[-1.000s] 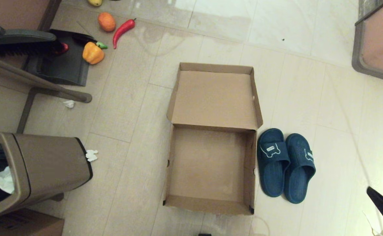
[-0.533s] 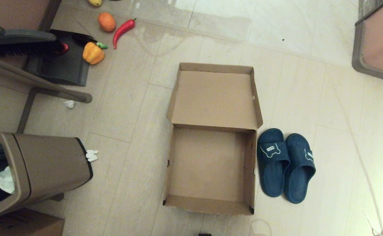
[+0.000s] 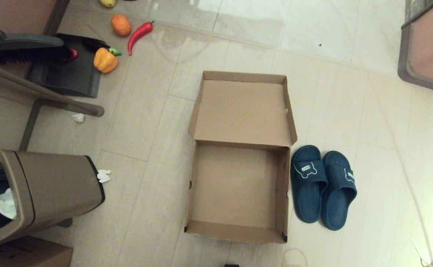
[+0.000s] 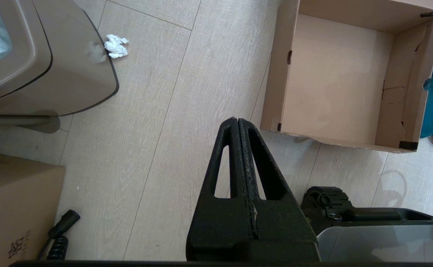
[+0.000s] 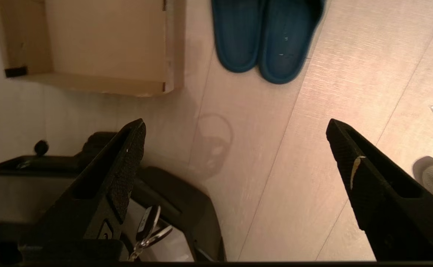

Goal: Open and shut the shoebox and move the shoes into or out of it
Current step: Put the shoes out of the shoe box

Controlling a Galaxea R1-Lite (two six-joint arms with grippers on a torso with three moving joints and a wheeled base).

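The brown cardboard shoebox (image 3: pixel 282 185) lies open and empty on the floor, its lid flap (image 3: pixel 242 111) folded back on the far side. The box also shows in the left wrist view (image 4: pixel 272 85) and the right wrist view (image 5: pixel 108 83). Two navy slide slippers (image 3: pixel 322 187) rest side by side on the floor, touching the box's right wall; they appear too in the right wrist view (image 5: pixel 261 37). My left gripper (image 4: pixel 236 120) is shut on nothing, hanging over bare floor near the box's front left corner. My right gripper (image 5: pixel 235 124) is open wide above the floor, short of the slippers. Neither gripper shows in the head view.
A brown bin (image 3: pixel 42 193) stands at the left with crumpled paper (image 3: pixel 104 175) beside it. A dustpan and brush (image 3: pixel 53 63), toy peppers (image 3: pixel 105 59) and an orange (image 3: pixel 120 24) lie far left. A printed cardboard box (image 4: pixel 12 207) sits near my base (image 4: pixel 368 222).
The tip of my right arm, seen at the lower right edge of the head view a second ago, has drawn back out of sight. Box and slippers have not moved.
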